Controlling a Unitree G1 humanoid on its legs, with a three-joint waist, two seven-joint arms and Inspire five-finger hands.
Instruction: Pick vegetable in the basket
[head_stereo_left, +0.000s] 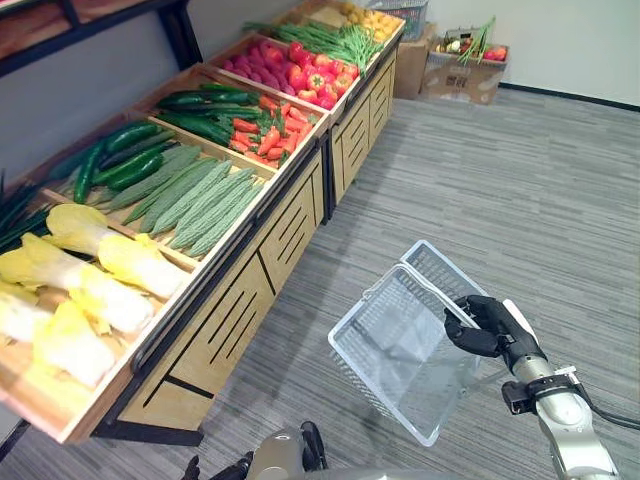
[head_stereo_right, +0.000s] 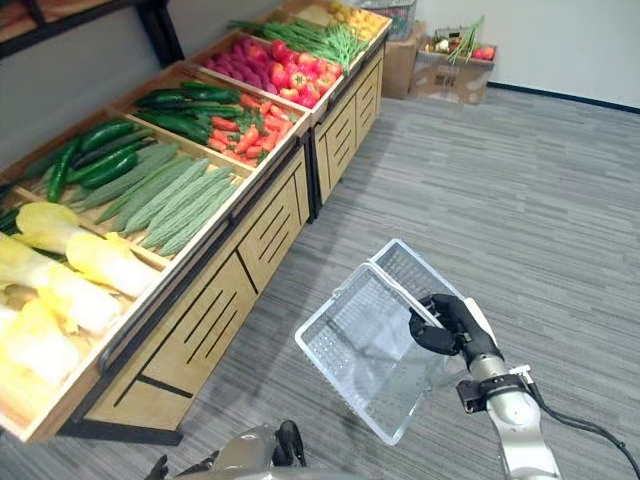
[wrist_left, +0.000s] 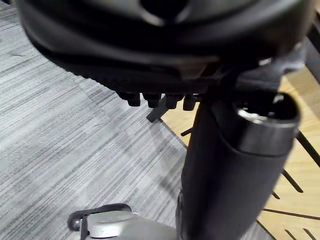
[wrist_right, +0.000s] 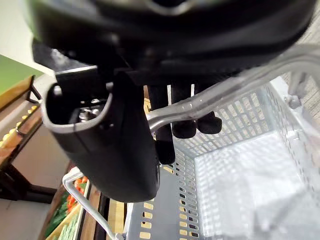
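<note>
A clear plastic basket (head_stereo_left: 395, 345) hangs tilted over the floor, its opening turned toward the stand, with nothing in it. My right hand (head_stereo_left: 487, 325) is shut on the basket's handle (wrist_right: 200, 106); its fingers (wrist_right: 184, 120) curl over the bar. To the left, a wooden stand (head_stereo_left: 240, 310) holds pale yellow cabbages (head_stereo_left: 95, 280), light green ridged gourds (head_stereo_left: 195, 200), cucumbers (head_stereo_left: 125, 160) and carrots (head_stereo_left: 265, 135). My left hand (wrist_left: 150, 45) hangs low beside the stand's front, fingers relaxed and holding nothing.
Farther along the stand lie red peppers (head_stereo_left: 312, 75), long green beans (head_stereo_left: 335, 38) and yellow produce (head_stereo_left: 372, 20). Cardboard boxes (head_stereo_left: 462, 68) with vegetables stand by the far wall. Grey carpet floor (head_stereo_left: 500, 190) stretches to the right of the stand.
</note>
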